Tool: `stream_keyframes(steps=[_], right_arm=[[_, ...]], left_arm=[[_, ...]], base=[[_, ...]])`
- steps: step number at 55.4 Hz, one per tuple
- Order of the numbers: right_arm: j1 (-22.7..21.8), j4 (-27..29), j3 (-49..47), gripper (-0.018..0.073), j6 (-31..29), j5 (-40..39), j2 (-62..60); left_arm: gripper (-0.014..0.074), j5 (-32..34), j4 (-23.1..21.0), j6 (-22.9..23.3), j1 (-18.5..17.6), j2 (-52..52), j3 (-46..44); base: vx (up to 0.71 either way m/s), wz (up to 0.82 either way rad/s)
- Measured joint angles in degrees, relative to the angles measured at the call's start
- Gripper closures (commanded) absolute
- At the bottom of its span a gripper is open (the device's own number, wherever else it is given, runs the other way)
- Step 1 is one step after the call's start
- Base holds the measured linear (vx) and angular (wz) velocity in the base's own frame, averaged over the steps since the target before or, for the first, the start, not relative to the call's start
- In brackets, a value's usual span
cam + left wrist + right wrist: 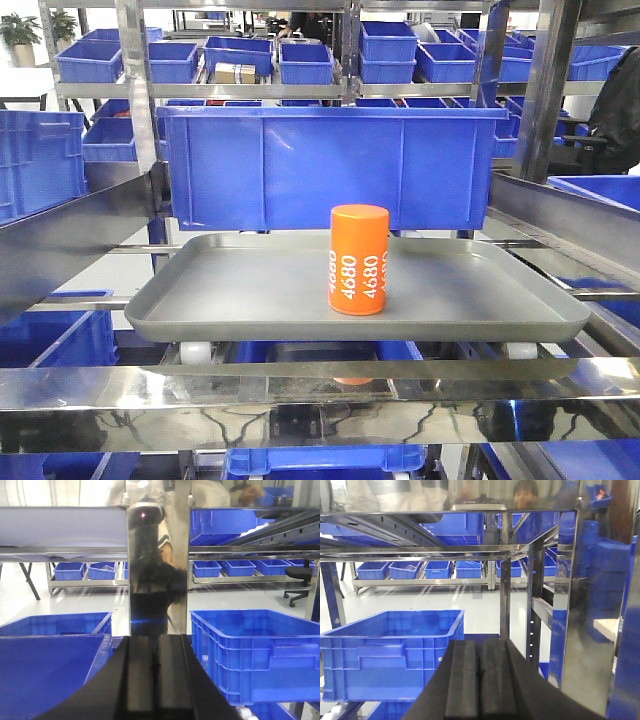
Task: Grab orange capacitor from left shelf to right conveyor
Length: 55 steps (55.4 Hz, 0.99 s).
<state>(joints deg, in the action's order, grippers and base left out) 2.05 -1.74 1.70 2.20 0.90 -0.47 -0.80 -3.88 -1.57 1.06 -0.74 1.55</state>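
Observation:
The orange capacitor [359, 259], marked "4680" in white, stands upright near the middle of a shallow grey tray [230, 290] on the left shelf [300, 400], a steel rack with shiny rails. Neither gripper shows in the front view. In the left wrist view my left gripper [156, 641] is shut, its black pads pressed together with nothing between them, facing a shiny steel post [157, 570]. My right gripper [479, 645] is shut and empty too, pointing at a rack with blue bins. The right conveyor is out of view.
A large blue bin [330, 165] stands right behind the tray. A shiny front rail [320, 410] runs across below the tray's near edge. Blue bins [255, 655] [390, 655] sit on lower shelves beside each gripper. Steel uprights [568, 600] stand close on the right.

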Motion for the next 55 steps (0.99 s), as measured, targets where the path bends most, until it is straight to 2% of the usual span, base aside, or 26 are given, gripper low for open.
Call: stream_keyframes(steps=[55], right_arm=[[0.0,0.0,0.0,0.0568,0.0,-0.2,0.0]], left_arm=[[0.0603,0.0,0.0,0.0,0.0,0.0,0.0]], base=[[0.00,0.00]])
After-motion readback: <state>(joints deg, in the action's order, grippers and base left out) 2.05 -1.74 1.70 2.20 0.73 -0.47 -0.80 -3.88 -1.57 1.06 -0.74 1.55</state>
